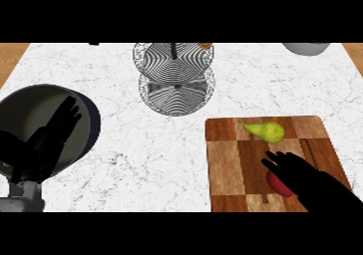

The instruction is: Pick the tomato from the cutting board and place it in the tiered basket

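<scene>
Reaching over cutting board [227, 164] at desk's [140, 164] near-right edge, right hand [302, 174] covers tomato [278, 186]; fingers [276, 158] look straightish, grip unclear. Pear [266, 131] beyond. Left hand [41, 144] rests, fingers apart, over dark bowl [90, 124]. Tiered basket [175, 77] at far edge.

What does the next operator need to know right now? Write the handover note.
Right hand: over the cutting board, covering most of the tomato; whether its fingers have closed on it cannot be told.
Left hand: open, resting at the view's left over the dark round pan.
Pear: on the board, beyond the tomato.
Tiered basket: at the counter's far side, middle.
Done: reach to the tomato.
Left: grasp, lift, carry to the basket, release.
</scene>
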You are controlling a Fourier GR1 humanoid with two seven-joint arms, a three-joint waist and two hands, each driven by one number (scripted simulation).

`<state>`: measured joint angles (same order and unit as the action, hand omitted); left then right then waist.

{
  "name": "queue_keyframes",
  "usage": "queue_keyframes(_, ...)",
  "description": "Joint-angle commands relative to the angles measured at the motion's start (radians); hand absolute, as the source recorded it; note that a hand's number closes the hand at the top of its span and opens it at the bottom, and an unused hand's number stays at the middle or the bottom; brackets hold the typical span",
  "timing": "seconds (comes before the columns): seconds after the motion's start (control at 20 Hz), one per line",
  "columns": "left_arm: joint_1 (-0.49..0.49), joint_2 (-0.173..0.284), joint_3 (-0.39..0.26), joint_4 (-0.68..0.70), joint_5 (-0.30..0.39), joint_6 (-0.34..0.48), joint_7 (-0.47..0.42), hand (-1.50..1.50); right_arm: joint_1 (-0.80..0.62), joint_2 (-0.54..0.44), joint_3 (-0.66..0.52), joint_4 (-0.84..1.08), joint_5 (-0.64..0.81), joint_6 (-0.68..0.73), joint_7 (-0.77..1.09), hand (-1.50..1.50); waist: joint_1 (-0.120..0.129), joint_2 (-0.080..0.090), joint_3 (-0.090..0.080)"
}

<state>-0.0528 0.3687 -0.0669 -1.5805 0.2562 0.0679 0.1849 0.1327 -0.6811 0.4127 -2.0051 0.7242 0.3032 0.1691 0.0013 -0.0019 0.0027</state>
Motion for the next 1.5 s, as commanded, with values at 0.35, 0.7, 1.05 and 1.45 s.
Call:
queue_keyframes(0.35,0.018,-0.029,0.053,-0.04,-0.026,-0.053,0.041,0.0,-0.055,0.115,-0.077,0.234,0.154,-0.13,-0.18,-1.5,0.001,0.002,-0.002)
queue_keyframes(0.7,-0.057,-0.051,0.079,0.021,-0.055,-0.064,0.053,0.0,0.035,0.093,-0.032,0.217,0.259,-0.068,-0.191,1.5,-0.008,0.001,-0.003)
queue_keyframes(1.05,-0.047,-0.086,0.08,0.046,-0.088,-0.074,0.03,0.0,-0.134,0.124,-0.049,0.333,0.304,0.019,-0.249,1.5,0.0,0.002,-0.003)
queue_keyframes(1.45,0.026,-0.108,0.089,0.025,-0.1,-0.104,-0.029,0.0,-0.009,0.166,-0.037,0.231,0.399,-0.185,-0.293,1.5,-0.007,0.001,-0.003)
